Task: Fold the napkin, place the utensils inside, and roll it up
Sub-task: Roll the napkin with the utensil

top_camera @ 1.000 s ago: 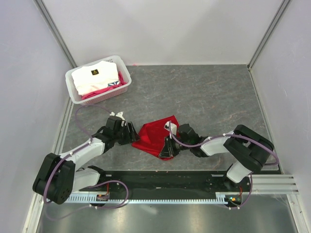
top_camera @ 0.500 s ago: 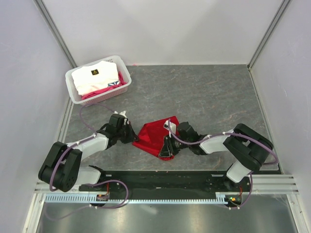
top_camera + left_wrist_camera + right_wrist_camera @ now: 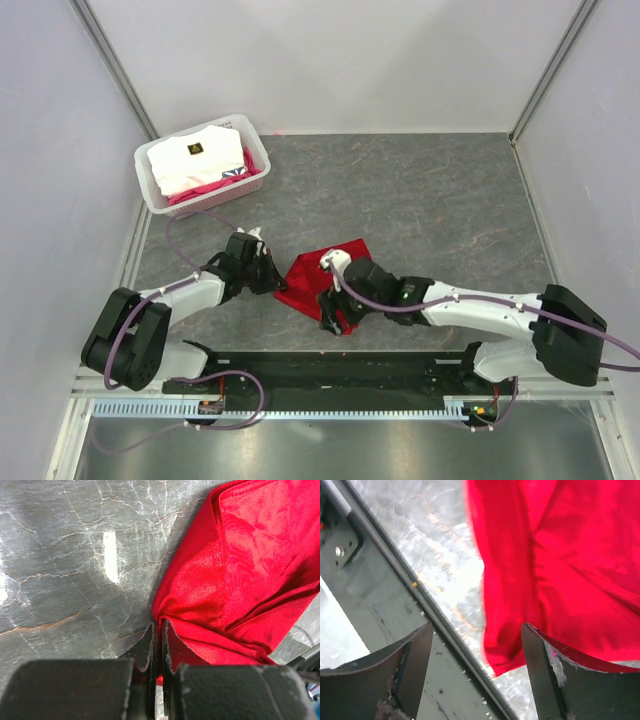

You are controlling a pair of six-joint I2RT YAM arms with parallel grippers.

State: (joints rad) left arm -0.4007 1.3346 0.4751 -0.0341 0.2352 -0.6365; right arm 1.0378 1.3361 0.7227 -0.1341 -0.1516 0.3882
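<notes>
Left gripper was clenched, seemingly pinching the napkin by its corner. Right gripper gaped wide, the napkin's edge between its fingers.

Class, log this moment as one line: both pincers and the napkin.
napkin: bunched on table | left pincer: shut on its corner | right pincer: open over its near edge

Seen from above, the light is soft and even: the pale walls glow, the grey tabletop carries no harsh glare, and the arms throw only faint shadows. Close in by the left claw, a white streak of glare sits on the tabletop, the napkin weave is crisp, and the claw's own fingers are dark and out of focus. By the right claw, the napkin's edge is smeared and the tabletop is washed out almost to white.
</notes>
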